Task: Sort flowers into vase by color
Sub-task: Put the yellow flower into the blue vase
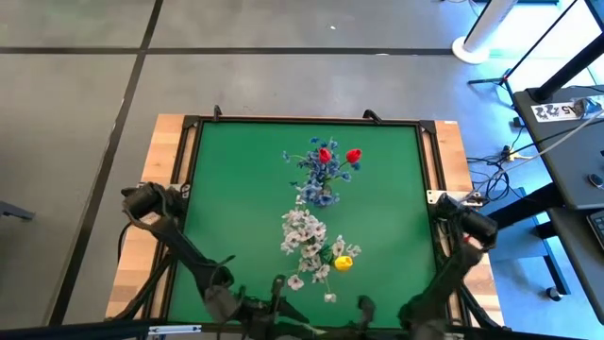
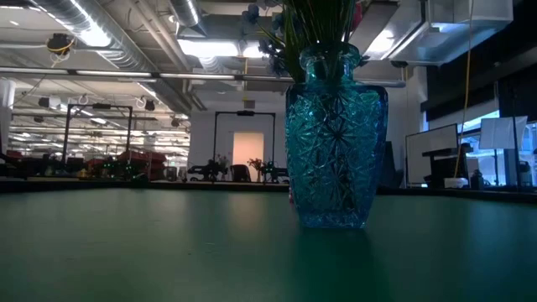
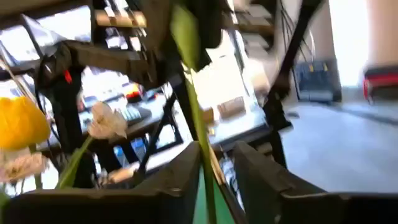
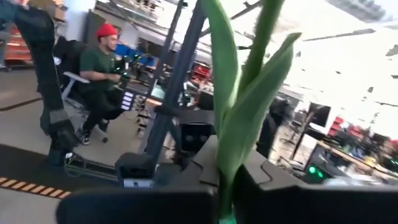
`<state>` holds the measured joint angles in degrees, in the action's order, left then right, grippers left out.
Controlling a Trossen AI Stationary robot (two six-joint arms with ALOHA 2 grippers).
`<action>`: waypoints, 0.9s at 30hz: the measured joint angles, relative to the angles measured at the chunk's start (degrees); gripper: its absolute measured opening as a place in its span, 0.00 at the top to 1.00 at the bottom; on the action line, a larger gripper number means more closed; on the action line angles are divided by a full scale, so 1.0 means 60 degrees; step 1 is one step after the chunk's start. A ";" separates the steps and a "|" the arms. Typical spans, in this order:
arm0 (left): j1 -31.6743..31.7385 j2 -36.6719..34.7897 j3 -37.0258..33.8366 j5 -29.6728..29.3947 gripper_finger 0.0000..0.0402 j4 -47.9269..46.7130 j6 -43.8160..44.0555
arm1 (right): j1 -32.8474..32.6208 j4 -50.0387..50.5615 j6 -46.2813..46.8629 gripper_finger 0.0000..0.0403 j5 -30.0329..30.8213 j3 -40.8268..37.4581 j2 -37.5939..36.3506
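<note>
Two grippers hover at six o'clock above the green worktop [image 1: 217,189]; the vase [image 1: 324,194] with red and blue flowers [image 1: 327,161] stands at twelve. Right gripper [image 4: 224,199]: jaws pinch an upright green stem [image 4: 239,118]. Left gripper [image 3: 214,186]: jaws widen around another stem [image 3: 196,112], probably the yellow flower [image 1: 343,263].

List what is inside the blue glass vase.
The vase holds a bunch of green stems with blue blossoms and two red tulips on top. The patterned glass hides the stems' lower ends.
</note>
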<state>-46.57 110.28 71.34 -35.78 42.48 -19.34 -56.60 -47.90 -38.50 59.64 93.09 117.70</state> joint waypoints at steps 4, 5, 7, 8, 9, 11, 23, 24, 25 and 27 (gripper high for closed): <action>-0.0420 -0.0712 0.0003 -0.0251 0.68 -0.2092 0.0517 | -0.0666 0.0454 -0.0129 0.98 0.1689 0.0013 -0.0326; -0.0509 -0.0841 0.0003 -0.0242 0.66 -0.2468 0.0631 | -0.0811 0.0542 -0.0131 0.97 0.2131 0.0013 -0.0329; -0.0617 -0.0953 0.0003 -0.0270 0.63 -0.2777 0.0847 | -0.1057 0.0662 -0.0127 0.97 0.3135 0.0002 -0.0329; -0.0629 -0.0975 0.0003 -0.0331 0.63 -0.2810 0.0871 | -0.1147 0.0796 -0.0109 0.97 0.3523 -0.0010 -0.0335; -0.0671 -0.0976 0.0003 -0.0483 0.62 -0.2826 0.0864 | -0.1181 0.0918 -0.0015 0.97 0.3835 -0.0097 -0.0355; -0.0655 -0.0976 0.0003 -0.0662 0.62 -0.2892 0.0874 | -0.1207 0.0960 0.0217 0.98 0.4560 -0.0371 -0.0358; -0.0099 -0.0976 0.0003 -0.0919 0.68 -0.4799 0.2766 | 0.0228 0.0643 0.2056 0.99 0.2778 -0.3096 -0.2320; -0.0098 -0.0976 0.0003 -0.0919 0.68 -0.4858 0.2876 | 0.0234 0.0603 0.2335 0.99 0.2472 -0.3326 -0.2573; -0.0119 -0.0976 0.0003 -0.0913 0.68 -0.4879 0.2935 | 0.0256 0.0586 0.2570 0.99 0.2326 -0.3557 -0.2788; -0.0180 -0.0976 0.0003 -0.0892 0.69 -0.4900 0.2966 | 0.0311 0.0591 0.2971 0.99 0.2229 -0.3973 -0.3024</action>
<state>-47.65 104.42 71.35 -41.14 13.08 -1.54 -54.73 -44.35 -20.68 73.01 69.25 99.56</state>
